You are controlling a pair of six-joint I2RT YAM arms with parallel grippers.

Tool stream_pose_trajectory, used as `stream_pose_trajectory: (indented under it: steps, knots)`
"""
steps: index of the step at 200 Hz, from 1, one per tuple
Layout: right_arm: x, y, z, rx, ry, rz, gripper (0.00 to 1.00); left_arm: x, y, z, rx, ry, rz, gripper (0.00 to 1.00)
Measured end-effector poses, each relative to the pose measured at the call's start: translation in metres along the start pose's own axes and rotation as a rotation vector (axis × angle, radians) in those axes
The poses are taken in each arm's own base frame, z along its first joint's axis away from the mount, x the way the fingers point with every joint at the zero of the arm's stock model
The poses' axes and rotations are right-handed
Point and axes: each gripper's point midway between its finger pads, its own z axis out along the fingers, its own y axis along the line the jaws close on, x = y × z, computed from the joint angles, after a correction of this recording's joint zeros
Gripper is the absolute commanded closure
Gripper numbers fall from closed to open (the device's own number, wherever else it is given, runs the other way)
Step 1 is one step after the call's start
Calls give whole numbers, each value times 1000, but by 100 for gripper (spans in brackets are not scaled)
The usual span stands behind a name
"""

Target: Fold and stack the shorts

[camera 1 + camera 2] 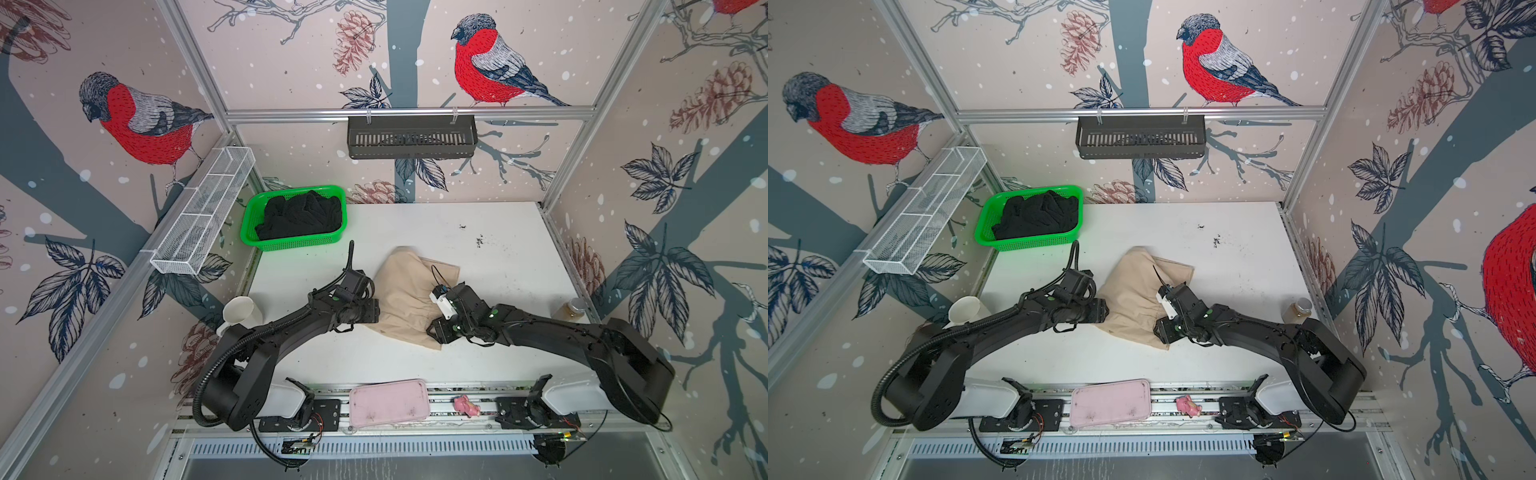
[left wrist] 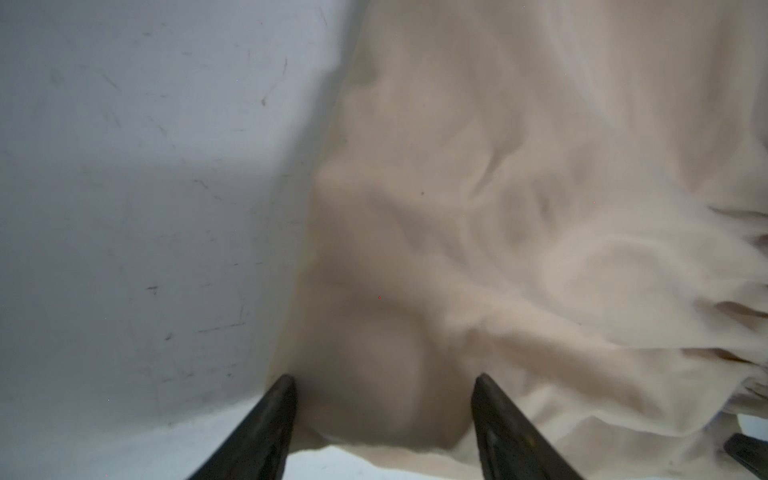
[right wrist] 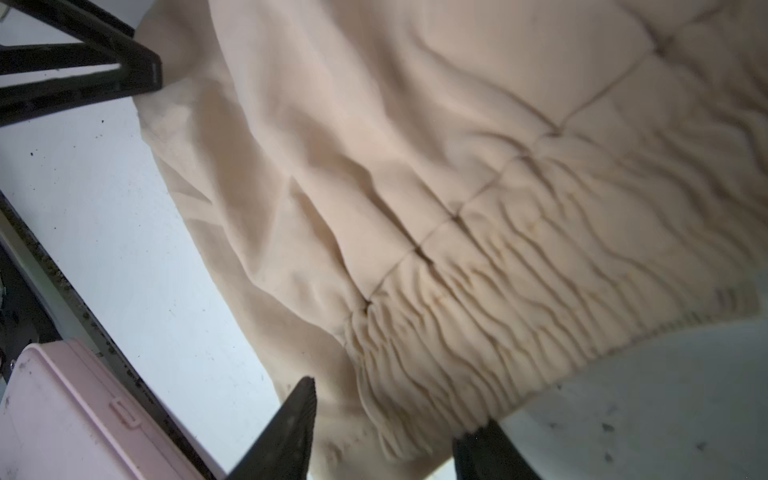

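Left end effector (image 2: 382, 386) open astride tan shorts (image 1: 405, 299) edge | right end effector (image 3: 395, 411) open over waistband | bare worktop (image 1: 498, 249) behind

Green basket (image 1: 249, 216), white cup (image 1: 241, 313), pink case (image 1: 388, 402), jar (image 1: 573, 309).

free: far-right table (image 1: 498, 249) bare, near strip ahead of rail bare | blocked: basket (image 1: 332, 241) far-left corner; cup (image 1: 241, 311) left edge; jar (image 1: 572, 309) right edge; beige shorts (image 1: 403, 299) mid-table between both arms; pink case (image 1: 388, 402) on rail
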Motion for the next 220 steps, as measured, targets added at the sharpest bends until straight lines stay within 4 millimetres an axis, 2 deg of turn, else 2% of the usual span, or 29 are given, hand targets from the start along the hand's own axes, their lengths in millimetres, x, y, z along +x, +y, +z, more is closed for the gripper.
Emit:
stream_pose_trajectory:
  steps: [9, 30, 39, 52, 78, 101, 111, 131, 138, 144, 149, 167, 172, 180, 191, 211, 220]
  knots:
    - [0, 1, 1, -4, -4, 13, 57, 2, 1, 3, -4, 7, -4, 49]
    - [-2, 1, 2, -6, -14, 15, 82, 5, 4, 7, -16, 19, -13, 66]
    - [-3, 1, 3, -5, -15, 17, 91, 5, 5, 8, -21, 21, -16, 70]
    - [-5, 1, 2, -9, -19, 38, 96, 6, 7, 9, -31, 22, -23, 74]
    - [-17, 6, -11, -48, -62, 45, 96, 7, 15, 11, -57, 25, -41, 86]
    - [-24, 11, -26, -93, -92, 57, 93, 13, 22, 15, -72, 43, -52, 88]
    - [-23, 12, -28, -106, -89, 63, 88, 12, 22, 15, -71, 39, -53, 88]
    - [-10, 8, -24, -110, -46, 77, 89, 12, 22, 15, -70, 39, -56, 89]
    - [-2, 6, -21, -107, -20, 86, 83, 12, 22, 15, -70, 39, -56, 88]
    - [5, 4, -18, -104, 6, 95, 69, 12, 22, 15, -70, 39, -56, 88]
    - [10, 2, -16, -101, 25, 103, 60, 12, 22, 15, -70, 39, -56, 88]
    - [23, -1, -15, -87, 79, 134, 54, 10, 22, 13, -75, 43, -57, 81]
    - [24, -1, -16, -84, 85, 135, 51, 9, 21, 11, -76, 44, -56, 77]
    - [22, 0, -21, -79, 90, 136, 49, 5, 19, 8, -73, 39, -54, 66]
    - [8, 1, -32, -76, 58, 123, 48, -5, 13, 0, -61, 17, -51, 50]
    - [-31, -5, -56, -45, -58, 126, 50, -27, 0, -18, -30, -41, -45, 33]
    - [-45, -10, -64, -25, -96, 125, 52, -37, -6, -26, -16, -69, -37, 31]
